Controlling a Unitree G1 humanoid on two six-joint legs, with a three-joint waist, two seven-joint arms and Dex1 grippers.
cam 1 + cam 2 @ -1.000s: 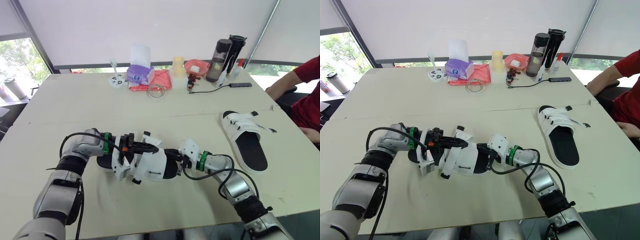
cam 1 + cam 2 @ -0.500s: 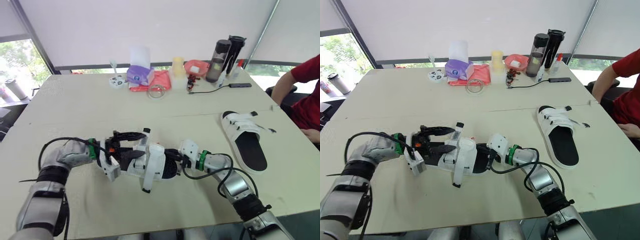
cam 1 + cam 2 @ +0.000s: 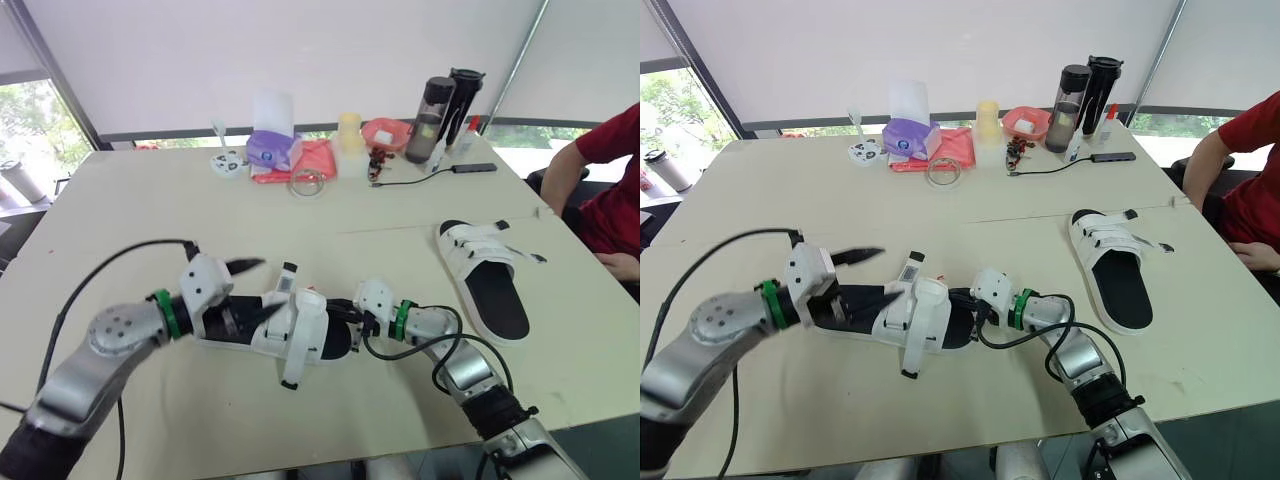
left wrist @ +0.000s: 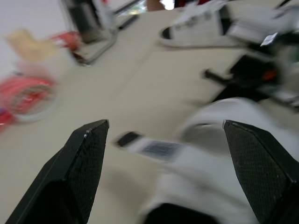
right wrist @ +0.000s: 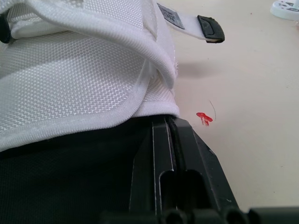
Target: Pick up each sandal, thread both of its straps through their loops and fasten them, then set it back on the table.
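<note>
The sandal (image 3: 305,335) lay on the table (image 3: 150,220), pinched at its 3 o'clock end by the right gripper (image 3: 343,317), while the left gripper (image 3: 258,288) hung spread wide over its 9 o'clock end, and the other sandal (image 3: 490,275) lay toward 2 o'clock.

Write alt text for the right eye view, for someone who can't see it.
A robot's open left gripper hovers at a white strapped sandal on a table, its right gripper at the sandal's other end. A second sandal lies further right; bottles stand at the far edge.
</note>
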